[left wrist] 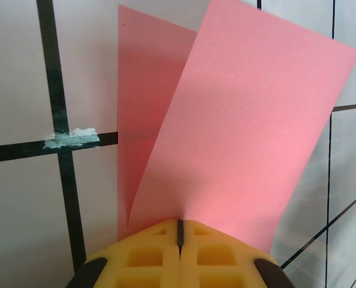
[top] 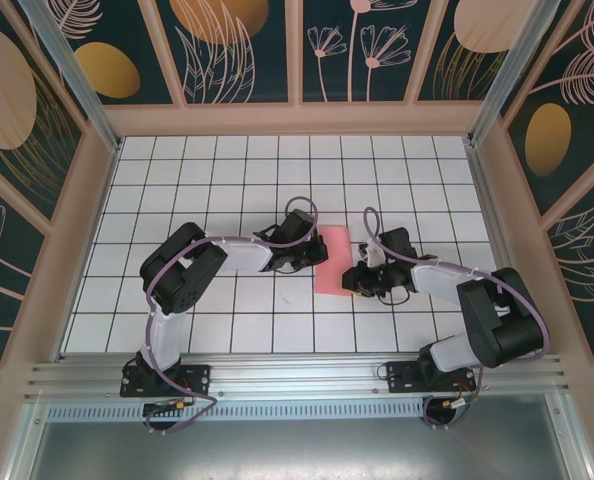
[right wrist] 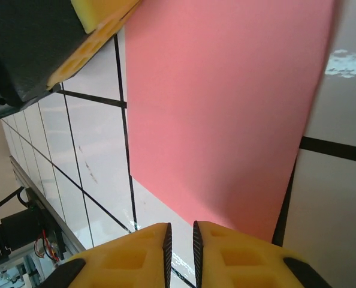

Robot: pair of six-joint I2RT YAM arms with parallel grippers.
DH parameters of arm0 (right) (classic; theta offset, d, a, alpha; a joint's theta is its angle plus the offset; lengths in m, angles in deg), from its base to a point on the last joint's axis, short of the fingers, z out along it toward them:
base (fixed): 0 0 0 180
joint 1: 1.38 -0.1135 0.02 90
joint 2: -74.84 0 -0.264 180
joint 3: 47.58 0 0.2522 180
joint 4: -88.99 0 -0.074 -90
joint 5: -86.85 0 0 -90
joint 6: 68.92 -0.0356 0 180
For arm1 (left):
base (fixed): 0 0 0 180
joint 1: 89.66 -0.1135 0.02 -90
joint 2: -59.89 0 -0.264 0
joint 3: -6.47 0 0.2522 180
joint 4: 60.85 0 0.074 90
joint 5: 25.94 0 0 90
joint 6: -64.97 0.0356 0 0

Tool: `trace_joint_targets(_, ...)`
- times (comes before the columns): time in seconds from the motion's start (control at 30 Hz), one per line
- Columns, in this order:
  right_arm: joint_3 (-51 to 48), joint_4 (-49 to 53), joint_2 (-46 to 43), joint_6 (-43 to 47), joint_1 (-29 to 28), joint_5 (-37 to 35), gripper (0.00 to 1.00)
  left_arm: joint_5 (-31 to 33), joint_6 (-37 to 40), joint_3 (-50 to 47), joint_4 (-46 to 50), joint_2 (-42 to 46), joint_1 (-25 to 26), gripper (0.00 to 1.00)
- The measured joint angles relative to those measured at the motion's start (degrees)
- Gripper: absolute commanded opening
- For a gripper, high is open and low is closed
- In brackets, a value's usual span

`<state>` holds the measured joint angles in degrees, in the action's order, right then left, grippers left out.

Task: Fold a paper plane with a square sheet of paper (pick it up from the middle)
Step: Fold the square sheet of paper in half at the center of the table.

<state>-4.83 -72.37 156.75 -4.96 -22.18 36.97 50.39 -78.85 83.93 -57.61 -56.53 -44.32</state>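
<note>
On the white gridded tabletop (top: 227, 170), your left tool (left wrist: 179, 227) is clamped tight on one edge of the sheet (left wrist: 250, 120), with the yellow jaws pressed together around the paper. From that pinch an upper flap rises and leans right over a lower layer lying flat on the tabletop, and the two layers do not line up.

From above, the sheet (top: 333, 262) sits between your two tools as a narrow pink strip, its long axis running away from the near edge. The left tool (top: 310, 262) touches its left side and the right tool (top: 357, 280) waits just beside its near right corner.

Your right tool (right wrist: 181, 231) has its jaws almost together, with a slim gap and nothing seen in it. The sheet's upper layer is raised and gently curved just ahead of its tips.

The paper is thin, matte, plain salmon-pink and bends in a soft curve without a sharp crease. The left arm holds the flap, so the coming move likely depends on carrying it rightward, square across the strip's long axis, towards the right tool.
</note>
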Motion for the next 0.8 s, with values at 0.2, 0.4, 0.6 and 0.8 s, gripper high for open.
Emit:
trace_joint_targets(0.2, -0.57, -0.44, 3.28, 0.04, 0.2, -0.28, 0.19, -0.02, 0.17, 0.0, -0.11, -0.02, 0.0, 0.05)
trace_joint_targets(0.4, 1.9, 1.92, 2.97, 0.2, 0.57, -1.57, 0.19, -0.02, 0.22, 0.0, -0.17, -0.02, 0.0, 0.05)
trace_joint_targets(0.6, 10.45, 2.78, 3.28, 0.74, 3.87, -2.75, 0.19, -0.04, 0.39, 0.0, -0.17, -0.07, 0.0, 0.05)
trace_joint_targets(0.8, 14.95, 0.92, 10.73, 1.97, 4.61, -2.54, 0.19, -0.07, 0.42, 0.0, -0.2, -0.11, 0.0, 0.05)
